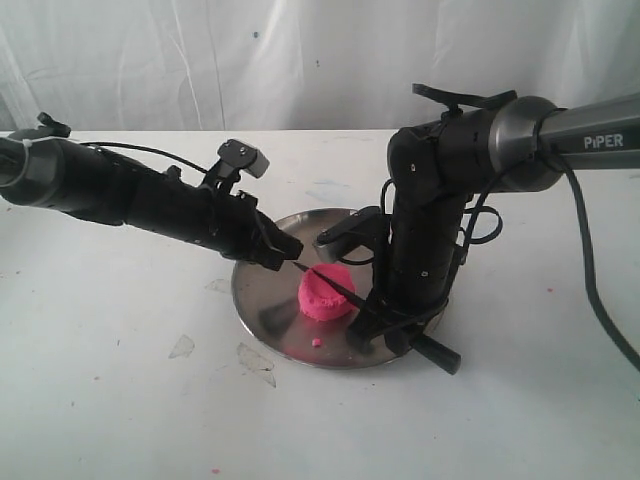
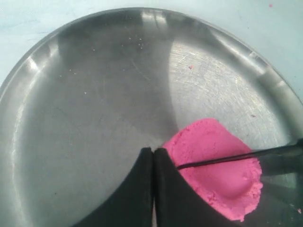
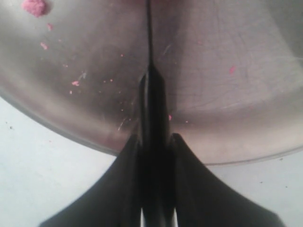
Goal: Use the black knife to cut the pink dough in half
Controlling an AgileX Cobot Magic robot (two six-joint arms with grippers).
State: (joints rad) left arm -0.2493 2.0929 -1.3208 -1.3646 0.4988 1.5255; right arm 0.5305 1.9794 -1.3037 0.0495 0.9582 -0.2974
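Note:
The pink dough (image 1: 326, 293) (image 2: 218, 170) is one rounded lump with a dented top, lying on the steel plate (image 1: 262, 300) (image 2: 94, 94) (image 3: 227, 113). The black knife (image 1: 335, 285) (image 2: 222, 160) (image 3: 152, 109) lies across the top of the dough, its handle clamped in my right gripper (image 1: 392, 322) (image 3: 154, 138). The knife's narrow blade runs away from that gripper over the plate. My left gripper (image 1: 290, 250) (image 2: 154, 150) is shut with nothing in it, its tips right beside the dough's edge and the knife point.
A tiny pink crumb (image 1: 316, 342) (image 3: 34, 6) and pink specks lie on the plate. Torn clear film scraps (image 1: 255, 358) (image 1: 182, 347) rest on the white table in front of the plate. A white curtain (image 1: 300, 60) hangs behind.

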